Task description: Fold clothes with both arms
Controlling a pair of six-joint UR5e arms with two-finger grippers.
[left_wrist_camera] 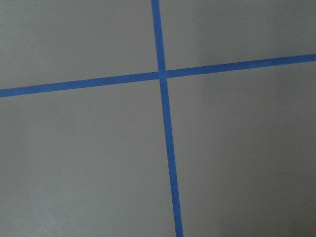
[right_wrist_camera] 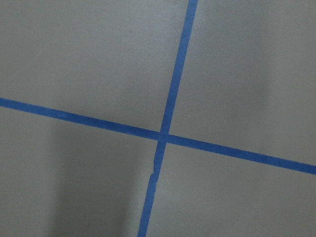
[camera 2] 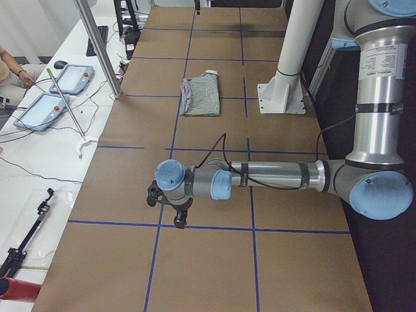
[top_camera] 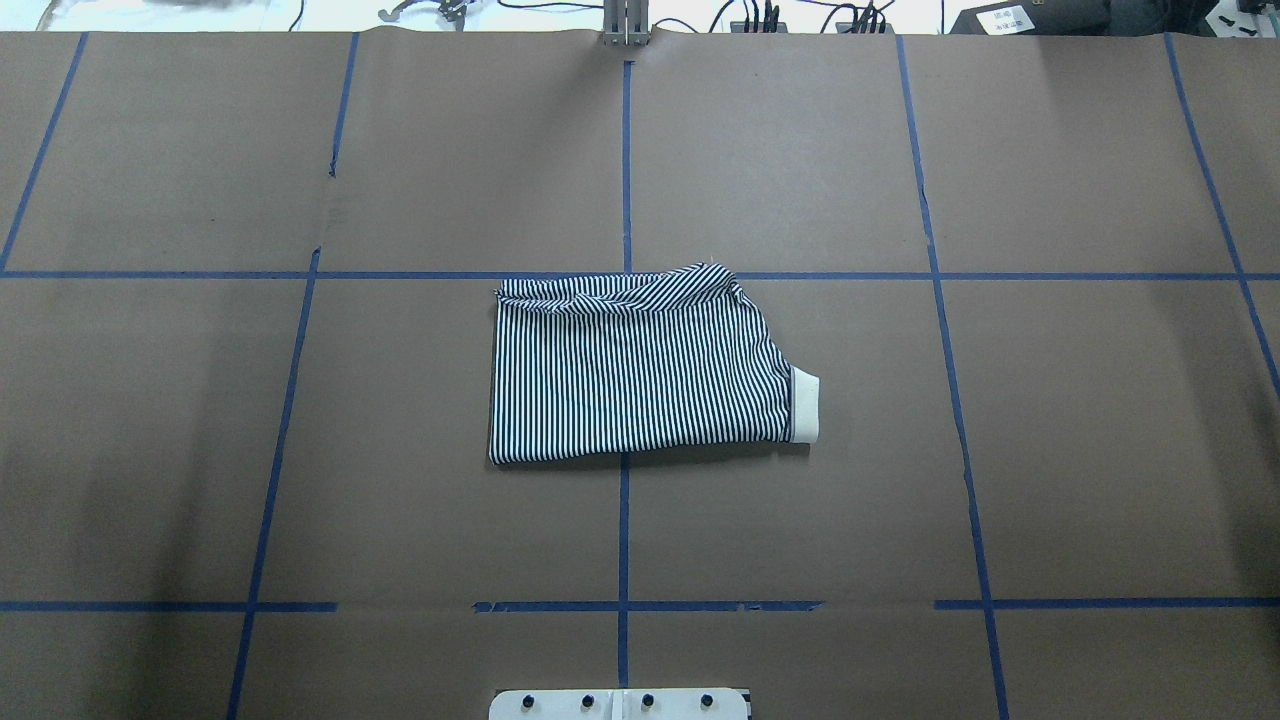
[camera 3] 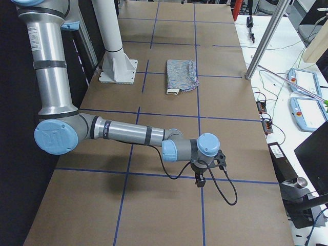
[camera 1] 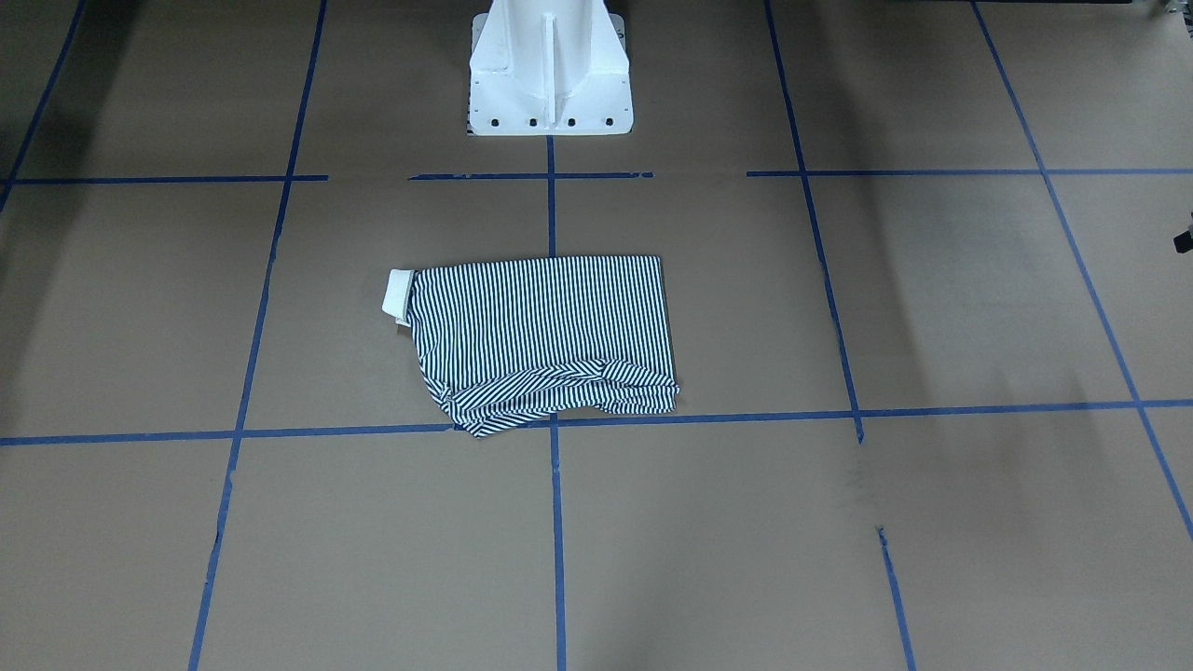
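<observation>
Navy-and-white striped shirt (top_camera: 640, 375) lies folded at the centre of the brown surface (top_camera: 1000, 450), well apart from the left tool (camera 2: 174, 214) and right tool (camera 3: 201, 177), both of which are open.

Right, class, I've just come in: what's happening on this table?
Nothing is handling the shirt. It lies folded into a rectangle in the middle of the table, with its collar sticking out toward the robot's right and its far edge rumpled. The left arm and right arm reach low over opposite table ends, well clear of it. The left gripper and right gripper are open.
</observation>
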